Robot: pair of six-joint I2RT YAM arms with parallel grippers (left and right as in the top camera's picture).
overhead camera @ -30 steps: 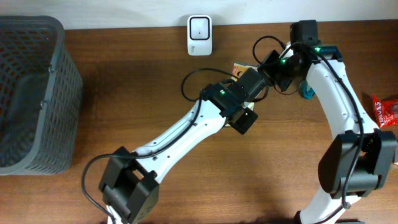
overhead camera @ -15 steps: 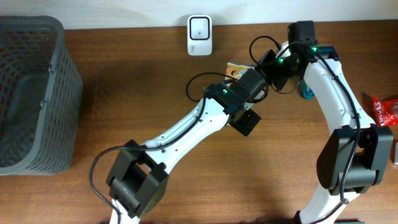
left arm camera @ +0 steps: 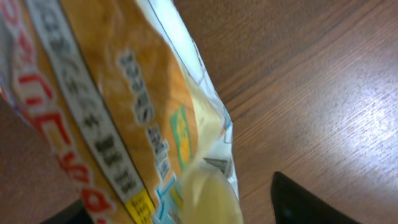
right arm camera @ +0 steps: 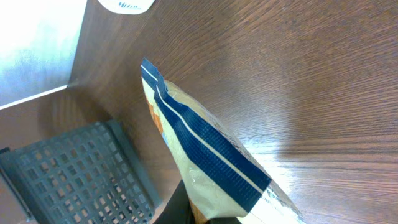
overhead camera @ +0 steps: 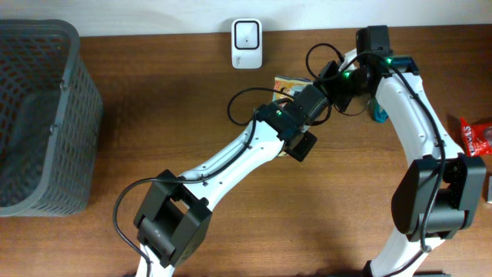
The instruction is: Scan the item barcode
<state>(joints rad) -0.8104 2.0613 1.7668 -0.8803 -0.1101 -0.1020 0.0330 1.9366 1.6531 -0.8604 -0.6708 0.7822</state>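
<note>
The item is an orange and yellow snack packet [overhead camera: 285, 83] with a blue sealed end [right arm camera: 205, 155]. It is held above the table near the back middle. My right gripper [right arm camera: 205, 214] is shut on the packet's upper edge, reaching in from the right [overhead camera: 317, 83]. My left gripper [left arm camera: 180, 205] stands open with the packet [left arm camera: 112, 124] between its fingers. A gap of bare table shows beside the right finger [left arm camera: 305, 202]. The white scanner [overhead camera: 247, 33] stands at the table's back edge, just left of the packet. No barcode shows in these views.
A grey mesh basket [overhead camera: 38, 115] fills the left side of the table and also shows in the right wrist view as the grey mesh basket [right arm camera: 74, 177]. A red packet [overhead camera: 477, 137] lies at the right edge. A teal object [overhead camera: 379, 114] lies behind the right arm.
The right gripper and the packet have shifted a little to the left, toward the scanner. The left gripper's fingers have come somewhat closer together around the packet.
</note>
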